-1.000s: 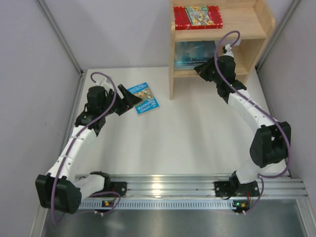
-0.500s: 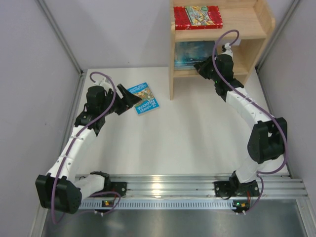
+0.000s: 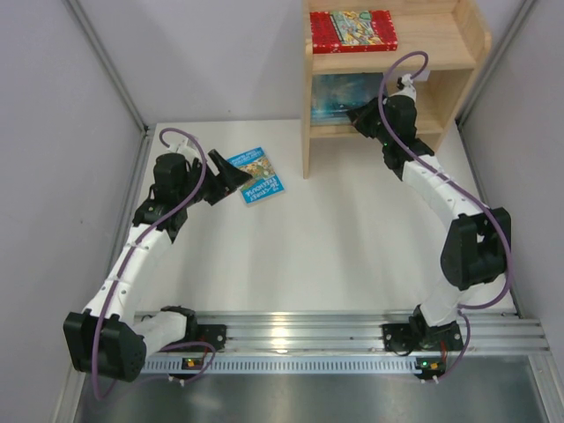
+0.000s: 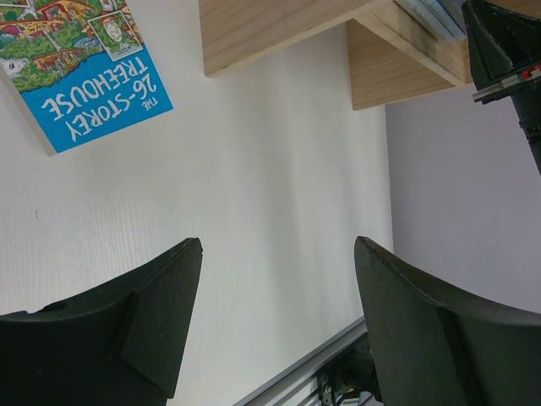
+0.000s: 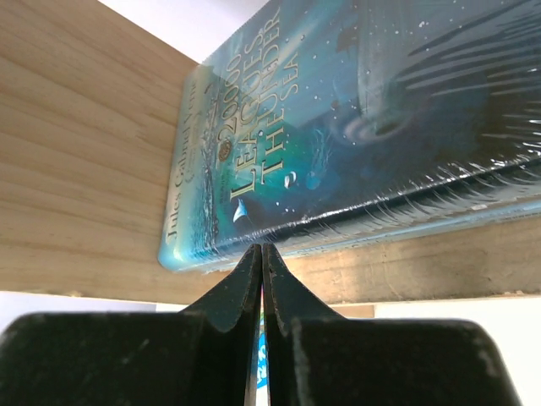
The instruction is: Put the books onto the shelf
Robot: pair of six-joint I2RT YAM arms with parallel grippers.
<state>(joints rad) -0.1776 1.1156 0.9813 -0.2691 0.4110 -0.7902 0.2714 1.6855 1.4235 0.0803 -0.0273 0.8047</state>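
Starting at our end of the desk (image 3: 352, 247), both arm bases sit on the rail. The left arm reaches up the left side. Its left tool (image 4: 277, 245) is spread wide with nothing between the fingers, and it hovers high over the bare desk.

Just past it lies the bright blue book (image 4: 84, 76), flat on the desk, cover up, a bit skewed, and not on the shelf. From above, the left tool (image 3: 227, 180) is right beside the book's left edge. It isn't actually touching.

Further back on the right, the right tool (image 5: 260, 247) is pressed tight together and pinching nothing. Its tips sit right at the front edge of the dark teal book (image 5: 363, 110), which lies flat on the lower tier of the shelf (image 3: 467, 44). A paler edge (image 5: 473, 213) peeks out under it, and we can't tell how many books that is.

At the very back, the red book (image 3: 352, 29) lies flat on the top tier, picture side up.
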